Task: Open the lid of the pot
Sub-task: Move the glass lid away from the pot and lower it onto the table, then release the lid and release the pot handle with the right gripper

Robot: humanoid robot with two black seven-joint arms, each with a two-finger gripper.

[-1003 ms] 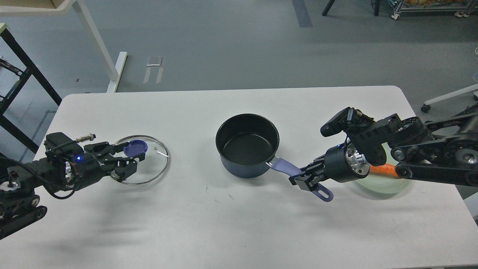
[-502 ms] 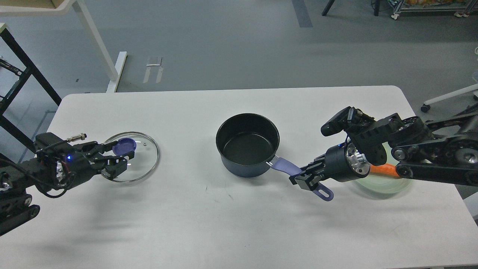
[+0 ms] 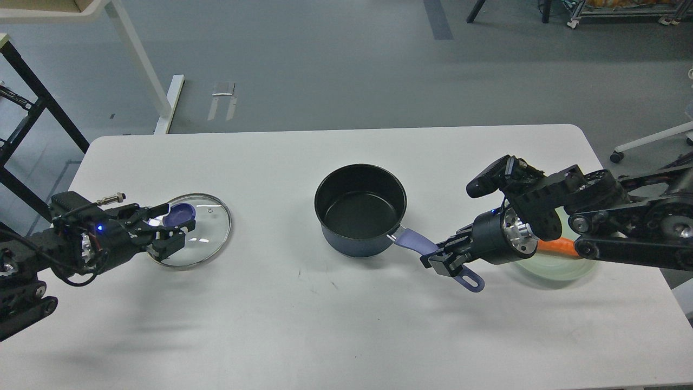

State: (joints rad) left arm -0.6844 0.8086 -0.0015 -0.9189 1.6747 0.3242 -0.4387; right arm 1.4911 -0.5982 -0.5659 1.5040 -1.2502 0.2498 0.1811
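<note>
The dark blue pot [image 3: 360, 216] stands uncovered in the middle of the white table [image 3: 346, 330], its purple handle [image 3: 414, 241] pointing to the front right. My right gripper [image 3: 441, 259] is shut on that handle. The glass lid [image 3: 203, 238] with a blue knob [image 3: 183, 214] is at the far left, lying flat on the table. My left gripper [image 3: 170, 225] comes in from the left, and its fingers are closed around the knob.
A pale green plate [image 3: 557, 268] with an orange carrot [image 3: 557, 246] lies at the right, partly under my right arm. Beyond the table's far edge there is grey floor with table legs at the upper left.
My left gripper has carried the lid to the left, away from the pot. The right gripper and the pot have stayed in place.
</note>
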